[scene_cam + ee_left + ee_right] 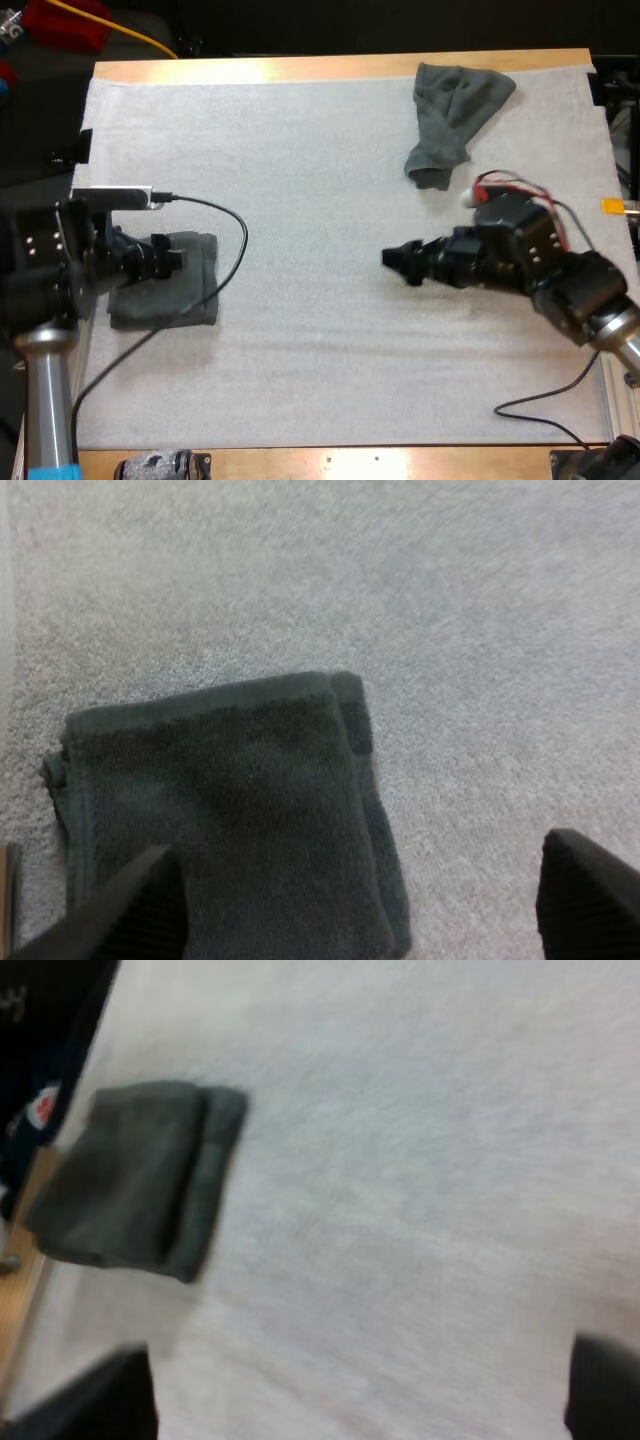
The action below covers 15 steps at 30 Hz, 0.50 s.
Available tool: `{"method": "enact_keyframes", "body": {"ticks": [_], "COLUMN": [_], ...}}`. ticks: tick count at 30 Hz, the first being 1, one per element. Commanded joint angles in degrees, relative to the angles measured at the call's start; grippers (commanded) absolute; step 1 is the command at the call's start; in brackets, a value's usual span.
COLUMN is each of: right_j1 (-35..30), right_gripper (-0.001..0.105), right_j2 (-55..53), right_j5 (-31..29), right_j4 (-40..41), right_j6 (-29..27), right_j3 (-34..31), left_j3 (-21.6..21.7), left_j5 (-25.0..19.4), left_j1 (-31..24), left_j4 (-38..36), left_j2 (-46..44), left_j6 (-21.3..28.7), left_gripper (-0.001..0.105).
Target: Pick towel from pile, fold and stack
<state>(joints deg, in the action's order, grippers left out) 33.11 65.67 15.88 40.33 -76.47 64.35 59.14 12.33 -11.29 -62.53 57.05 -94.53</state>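
A folded dark grey-green towel [165,285] lies flat near the mat's left edge. My left gripper [172,258] hovers over its far part, open. In the left wrist view its fingers [120,910] stand wide apart, one above the folded towel [230,820], the other above bare mat. A crumpled towel [455,115] of the same colour lies at the far right of the mat. My right gripper [395,258] is over the mat's middle and points left toward the folded towel [135,1180]. It is open with nothing between its fingers [605,1390].
The white mat [320,170] covers nearly the whole wooden table [300,68]. A broad stretch of bare mat separates the two towels. The folded towel sits close to the mat's left border.
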Motion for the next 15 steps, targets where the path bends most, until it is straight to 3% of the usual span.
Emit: {"method": "enact_keyframes", "body": {"ticks": [1,7,15], "right_j1": [-1.4,-12.1,-24.0], "right_gripper": [0.079,0.079,0.079], "right_j2": [-0.4,-0.4,-0.4], "right_j5": [0.2,0.2,0.2], "right_j4": [1.2,7.7,12.1], "right_j6": [-1.7,-9.2,-13.0], "right_j3": [0.2,0.2,0.2], "left_j3": [0.2,0.2,0.2], "left_j5": [0.3,0.3,0.3], "left_j1": [0.3,3.3,5.5], "left_j4": [-0.4,-0.7,-2.1], "left_j2": [-1.0,-5.9,-8.6], "left_j6": [-0.7,-0.7,-0.3], "left_gripper": [0.069,0.069,0.069]}}
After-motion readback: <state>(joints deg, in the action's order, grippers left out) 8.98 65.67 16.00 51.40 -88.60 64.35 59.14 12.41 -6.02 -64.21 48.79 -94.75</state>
